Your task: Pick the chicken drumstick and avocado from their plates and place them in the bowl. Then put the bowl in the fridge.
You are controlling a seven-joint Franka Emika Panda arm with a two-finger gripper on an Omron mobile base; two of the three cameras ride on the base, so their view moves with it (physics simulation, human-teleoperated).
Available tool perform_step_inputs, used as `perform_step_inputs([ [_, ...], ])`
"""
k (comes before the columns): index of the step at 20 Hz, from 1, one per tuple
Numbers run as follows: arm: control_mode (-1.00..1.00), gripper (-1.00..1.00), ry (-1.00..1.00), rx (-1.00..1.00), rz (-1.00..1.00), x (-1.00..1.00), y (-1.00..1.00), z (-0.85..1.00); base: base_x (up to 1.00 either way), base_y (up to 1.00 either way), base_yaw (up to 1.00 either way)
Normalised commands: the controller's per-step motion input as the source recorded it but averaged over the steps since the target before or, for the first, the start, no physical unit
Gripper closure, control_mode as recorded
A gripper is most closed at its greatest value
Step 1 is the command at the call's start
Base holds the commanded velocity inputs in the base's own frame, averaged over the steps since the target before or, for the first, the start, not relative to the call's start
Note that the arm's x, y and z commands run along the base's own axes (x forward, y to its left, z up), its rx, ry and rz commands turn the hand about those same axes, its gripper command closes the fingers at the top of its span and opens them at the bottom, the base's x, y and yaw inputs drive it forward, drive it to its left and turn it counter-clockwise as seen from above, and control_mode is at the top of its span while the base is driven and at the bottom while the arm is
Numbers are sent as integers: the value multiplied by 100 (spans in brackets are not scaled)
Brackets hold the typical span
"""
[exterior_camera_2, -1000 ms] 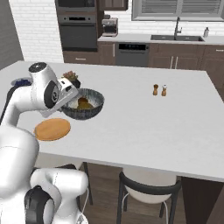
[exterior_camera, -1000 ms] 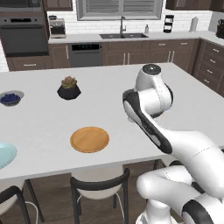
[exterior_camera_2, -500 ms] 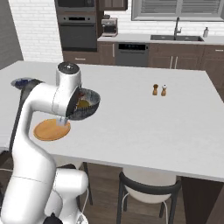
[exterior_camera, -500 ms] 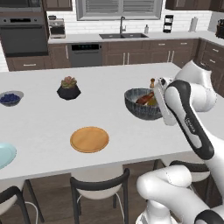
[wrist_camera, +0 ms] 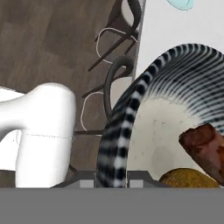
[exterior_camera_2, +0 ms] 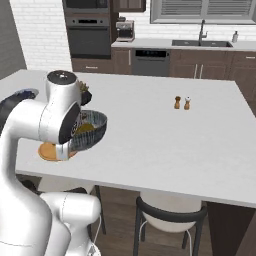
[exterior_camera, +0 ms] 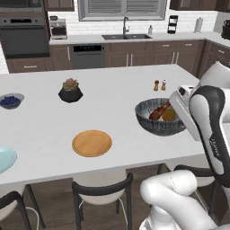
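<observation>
The dark speckled bowl (exterior_camera: 158,123) hangs tilted by the counter's front right edge, held at its rim. Inside it lie the reddish-brown drumstick (exterior_camera: 159,110) and the yellow-orange avocado (exterior_camera: 169,115). My gripper (exterior_camera: 180,108) is shut on the bowl's right rim. In the hand view the striped rim (wrist_camera: 117,144) runs down between my fingertips, gripper (wrist_camera: 112,176), with the drumstick (wrist_camera: 204,146) and avocado (wrist_camera: 189,179) to its right. The bowl (exterior_camera_2: 89,131) is half hidden behind my arm. The tan plate (exterior_camera: 92,143) and the pale blue plate (exterior_camera: 4,159) are bare. The fridge is out of view.
A black plant pot (exterior_camera: 70,91) and a small blueberry bowl (exterior_camera: 11,100) stand at the back left of the island. Salt and pepper shakers (exterior_camera: 159,85) stand behind the bowl. Stools (exterior_camera: 102,191) line the near edge. Sink and oven run along the far wall.
The arm has swung right and toward the front edge, carrying the bowl with the drumstick and avocado in it. The grip on the rim has held.
</observation>
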Motion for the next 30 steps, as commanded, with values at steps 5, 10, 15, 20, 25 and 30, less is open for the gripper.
perform_step_inputs([
  [5,-100,100,-2,1,-44,-73,6,-1,0,0,0],
  [10,-100,100,-6,0,-14,-25,-2,-5,0,0,0],
  [15,-100,100,-2,0,1,-14,0,-10,0,0,0],
  [20,-100,100,-2,0,0,-8,0,0,0,0,0],
  [25,100,100,-3,0,-1,-10,0,0,-55,10,-46],
  [30,100,100,0,0,0,0,0,0,-40,26,-79],
])
